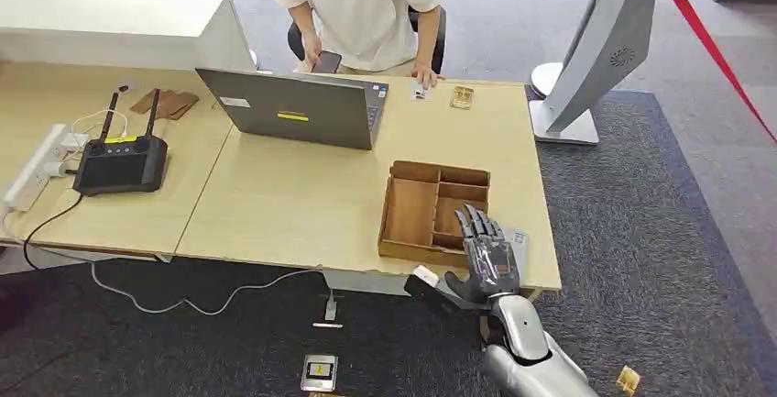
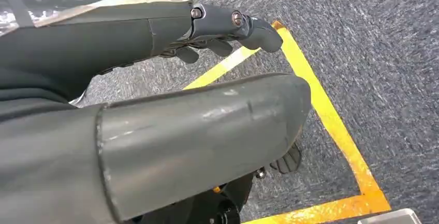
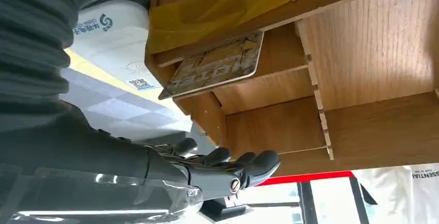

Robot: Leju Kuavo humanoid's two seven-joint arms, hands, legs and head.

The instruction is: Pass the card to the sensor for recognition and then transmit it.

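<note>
- Card [image 3: 215, 64], gold-patterned, rectangular with rounded corners: inside the partitioned wooden tray [image 1: 408, 214], in one of the smaller compartments (right wrist view). Tilted rather than flat, one long edge propped against the tray wall. Long axis along that wall; printed face outward, toward the hand.
- Right hand [image 1: 486, 255], dark grey on a silver arm: raised at the table's near edge, over the tray's near right corner. Fingers [image 3: 248, 164] straight and spread, thumb out to the side, nothing held; apart from the card.
- Left hand [image 2: 217, 32]: hanging low over the carpet, fingers loosely bent and apart, nothing in them.
- Grey laptop [image 1: 293, 108]: lid up, back towards the robot, beyond the tray and well apart from it.
- Black controller with two antennas [image 1: 121, 160]: far left of the table, cabled, beside a white power strip [image 1: 37, 168].
- Second small gold card [image 1: 462, 96]: at the table's far edge, near the hand of a seated person in a white T-shirt [image 1: 362, 3].
- Light wooden table [image 1: 293, 204]: two tops butted together.
- Dark grey carpet [image 1: 641, 232]: yellow tape lines [image 2: 331, 120] on it (left wrist view).
- White-grey angled stand [image 1: 596, 49]: on the floor beyond the table's right end; red ribbon [image 1: 715, 49] stretched past it.
</note>
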